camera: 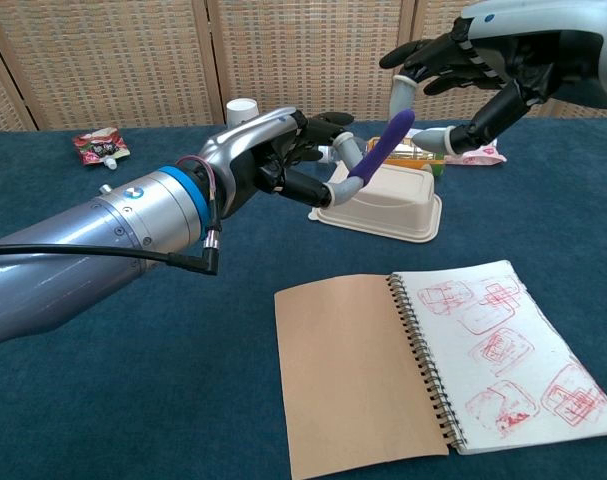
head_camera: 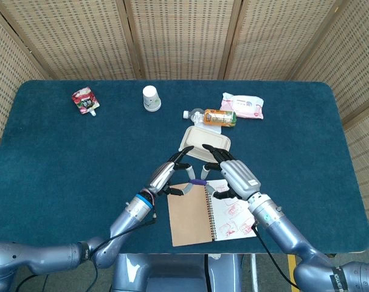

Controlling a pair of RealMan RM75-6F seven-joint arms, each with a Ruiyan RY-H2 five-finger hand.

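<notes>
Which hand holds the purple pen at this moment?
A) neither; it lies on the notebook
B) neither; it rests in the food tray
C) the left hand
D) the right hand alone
C: the left hand grips the purple pen at its lower end, while the right hand hovers open above its tip.

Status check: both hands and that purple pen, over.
Left hand holds purple pen raised above the table. Right hand open, fingers spread around the pen's upper tip, contact unclear. Open notebook and lunch box below; nothing blocking.
</notes>
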